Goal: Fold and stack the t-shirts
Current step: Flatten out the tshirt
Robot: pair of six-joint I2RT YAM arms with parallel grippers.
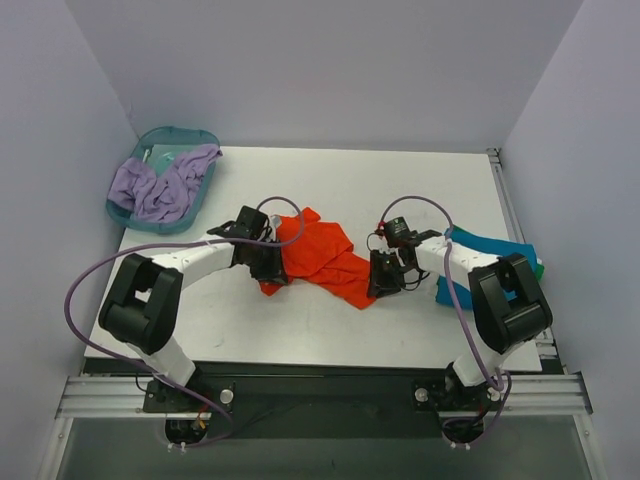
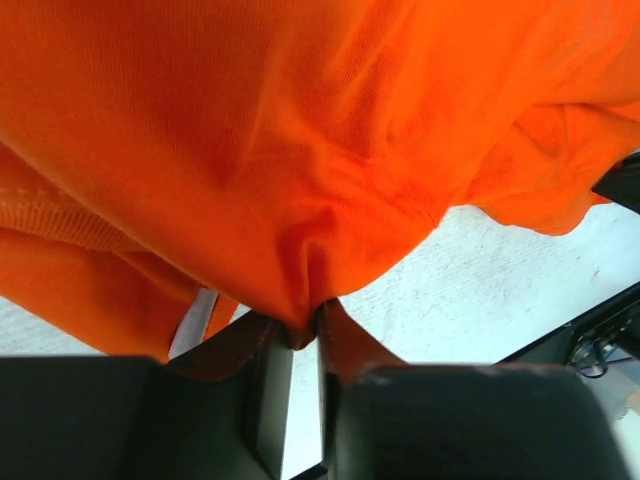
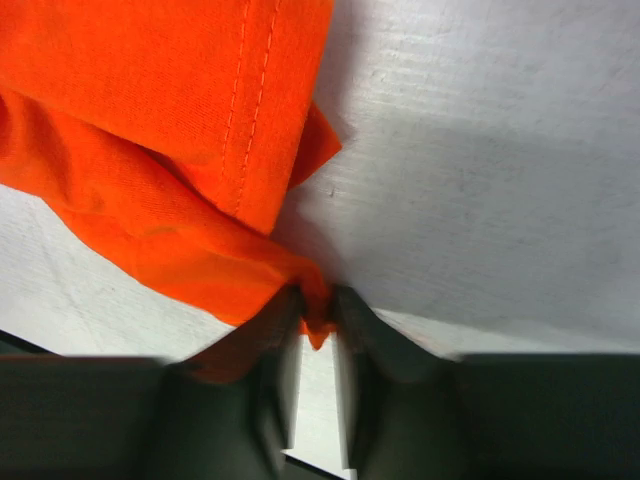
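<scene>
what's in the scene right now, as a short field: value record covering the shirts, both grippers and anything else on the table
orange-red t-shirt: crumpled, unfolded, middle of the table
left gripper: shut on the shirt's left edge
right gripper: shut on the shirt's right edge
teal-blue t-shirt: at the table's right edge, partly hidden by the right arm
green t-shirt: only a sliver shows beside the teal-blue one
basin: far left corner, holds lilac cloth
task state: orange shirt not yet folded
</scene>
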